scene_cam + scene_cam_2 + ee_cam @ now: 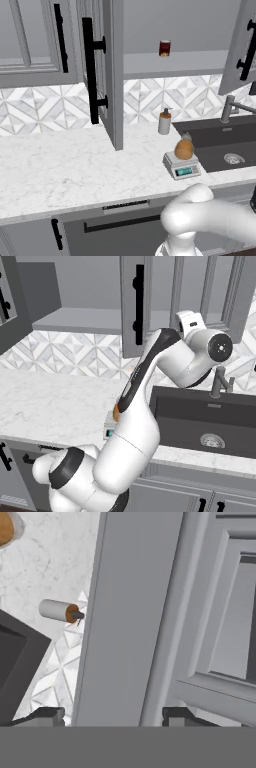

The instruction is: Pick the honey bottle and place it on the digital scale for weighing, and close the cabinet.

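Honey bottle sits on digital scale; gripper straddles cabinet door edge, unclenched

The honey bottle stood on the digital scale, which sat on the counter just left of the sink. Behind the scale, by the backsplash, stood a soap dispenser. Above, a small jar rested on the shelf of the cabinet, between its two doors, which swung out over the counter. The faucet rose behind the sink.
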